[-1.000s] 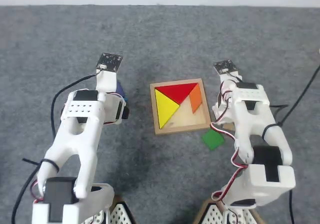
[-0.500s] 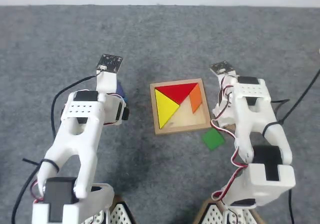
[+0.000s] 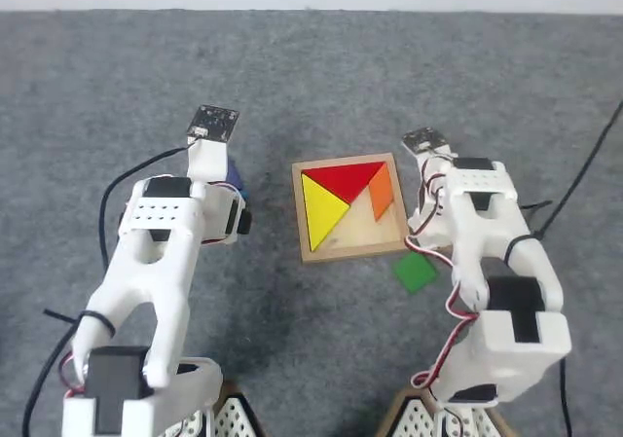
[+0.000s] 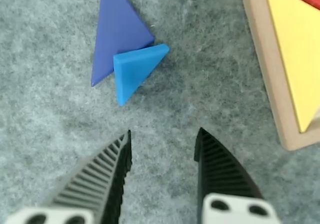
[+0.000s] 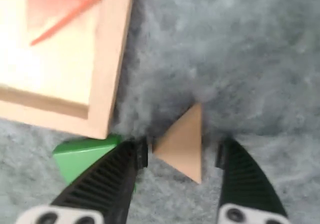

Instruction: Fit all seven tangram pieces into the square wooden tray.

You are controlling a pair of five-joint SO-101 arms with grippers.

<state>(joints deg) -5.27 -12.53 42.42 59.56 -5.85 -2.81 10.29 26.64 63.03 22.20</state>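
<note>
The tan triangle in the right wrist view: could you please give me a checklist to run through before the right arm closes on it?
Right jaws open: ok, one on each side of the tan triangle.
Green piece clear of the jaws: not ok, one jaw overlaps it.
Bare room in the wooden tray: ok, beside the orange piece.
Left jaws out of the way: ok, open by the light blue triangle.
Tan triangle lying flat: cannot tell.

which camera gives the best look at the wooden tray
The high view: the whole tray shows from above, with the red piece, yellow piece and orange piece inside. The left wrist view catches one rim corner beside the yellow piece; the right wrist view another corner, by the orange piece.
</note>
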